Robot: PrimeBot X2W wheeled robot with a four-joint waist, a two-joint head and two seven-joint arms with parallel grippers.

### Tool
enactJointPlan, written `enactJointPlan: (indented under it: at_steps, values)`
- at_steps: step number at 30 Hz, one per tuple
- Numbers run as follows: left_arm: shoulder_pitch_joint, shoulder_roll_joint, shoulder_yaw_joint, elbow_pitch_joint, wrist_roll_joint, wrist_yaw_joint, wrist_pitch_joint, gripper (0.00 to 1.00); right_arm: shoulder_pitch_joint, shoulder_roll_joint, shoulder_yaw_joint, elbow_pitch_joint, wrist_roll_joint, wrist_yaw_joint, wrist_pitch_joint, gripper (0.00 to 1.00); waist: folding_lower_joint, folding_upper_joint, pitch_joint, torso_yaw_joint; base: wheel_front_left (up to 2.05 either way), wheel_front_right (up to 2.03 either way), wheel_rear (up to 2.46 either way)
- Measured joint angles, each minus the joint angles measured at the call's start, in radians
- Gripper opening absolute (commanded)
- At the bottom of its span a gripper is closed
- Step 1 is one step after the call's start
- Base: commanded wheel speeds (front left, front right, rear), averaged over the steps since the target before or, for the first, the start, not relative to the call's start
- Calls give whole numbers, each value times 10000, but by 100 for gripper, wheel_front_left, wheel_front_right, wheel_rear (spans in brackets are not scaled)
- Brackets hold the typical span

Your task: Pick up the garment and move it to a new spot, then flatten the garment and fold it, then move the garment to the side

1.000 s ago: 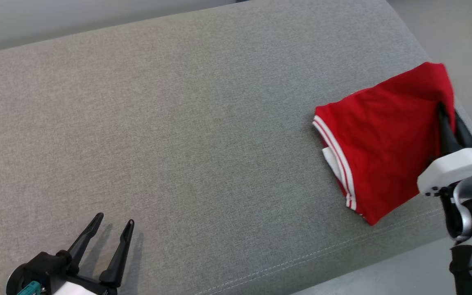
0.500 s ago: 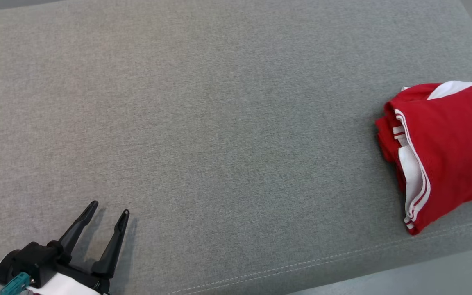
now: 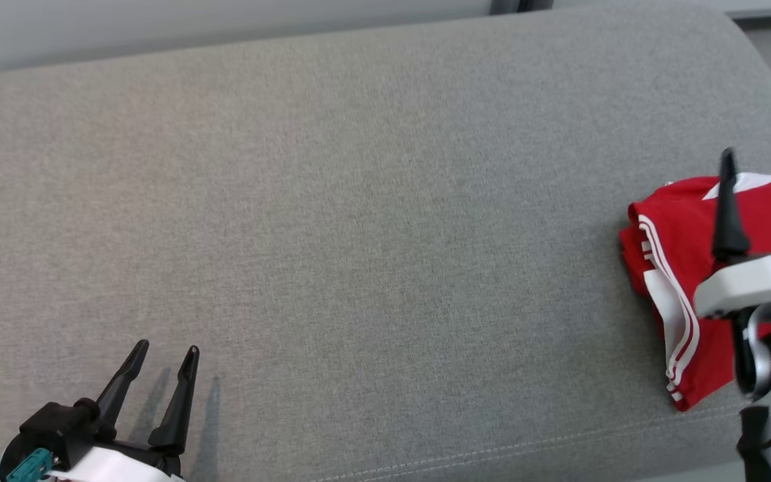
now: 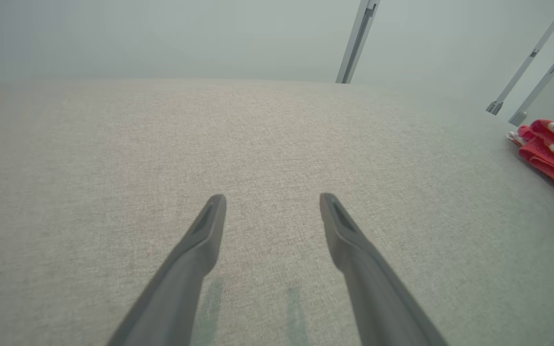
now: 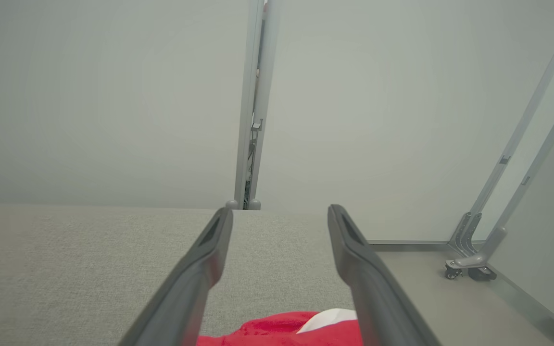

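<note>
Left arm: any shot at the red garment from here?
Probably not without a long stretch: the open left gripper sits at the cushion's near left, the garment at its far right edge, beneath the open right gripper. Only cushion lies between.

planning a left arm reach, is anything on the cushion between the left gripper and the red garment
Nothing visible does. Bare grey cushion runs from the open left gripper to the folded red garment at the cushion's right edge. The open right gripper hangs over the garment itself.
</note>
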Motion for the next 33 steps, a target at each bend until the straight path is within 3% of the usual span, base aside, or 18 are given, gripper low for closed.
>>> enactJointPlan:
  at_steps: [7, 23, 33]
  values:
    - [-2, -754, 600, 748, 587, 0, 0, 100, 862, -10, 851, 573, 537, 0, -341, 100, 0, 0, -1014, 180, 0, 0, 0]
    - [185, -2242, 2368, 1624, 2194, 0, 2, 100, 2266, -15, 1496, 1534, 1141, 0, -631, 100, 0, 0, -2754, 733, 0, 0, 0]
    - [272, -2322, 2658, 1471, 2364, 0, 2, 100, 2619, -8, 1597, 1620, 1327, 0, -690, 100, 0, 0, -2869, 842, 0, 0, 0]
